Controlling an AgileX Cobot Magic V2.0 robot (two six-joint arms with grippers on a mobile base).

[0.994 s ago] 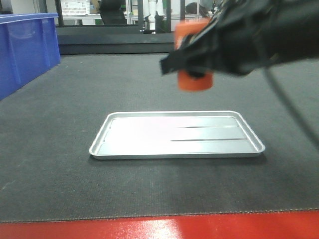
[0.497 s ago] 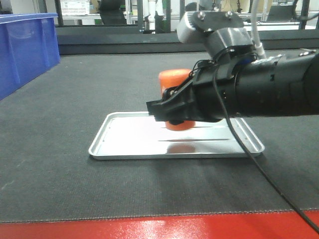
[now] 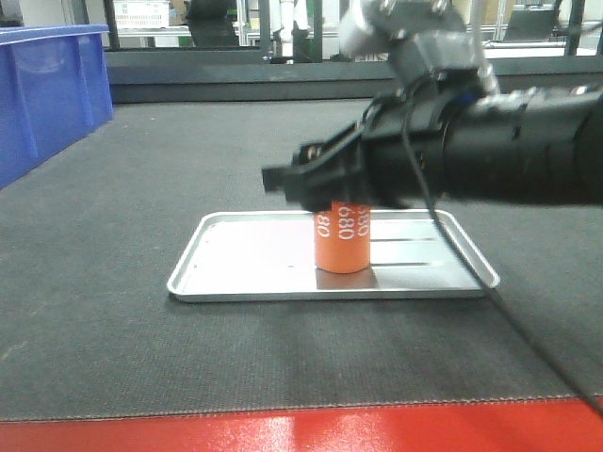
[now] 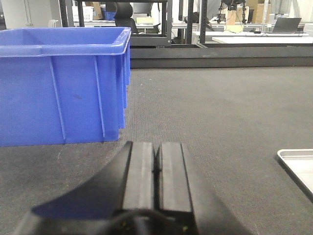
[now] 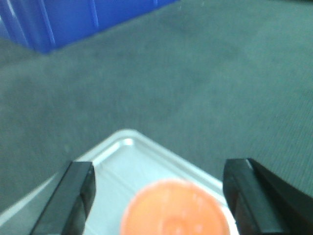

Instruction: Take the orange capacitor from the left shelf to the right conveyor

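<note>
On the shallow silver metal tray (image 3: 236, 273), the upright orange cylindrical capacitor (image 3: 342, 240) is standing free between the right gripper's (image 5: 159, 193) parted fingers (image 5: 76, 196); left gripper (image 4: 156, 169) is sitting closed.

The right conveyor (image 3: 122, 348) carries a silver tray (image 3: 236, 273) and blue bin (image 3: 42, 94).

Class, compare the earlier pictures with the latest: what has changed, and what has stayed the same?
The right gripper brought the orange capacitor down from the air and stood it upright in the silver tray, then opened, its fingers now clear of it. The tray, the blue bin and the belt have not moved.
</note>
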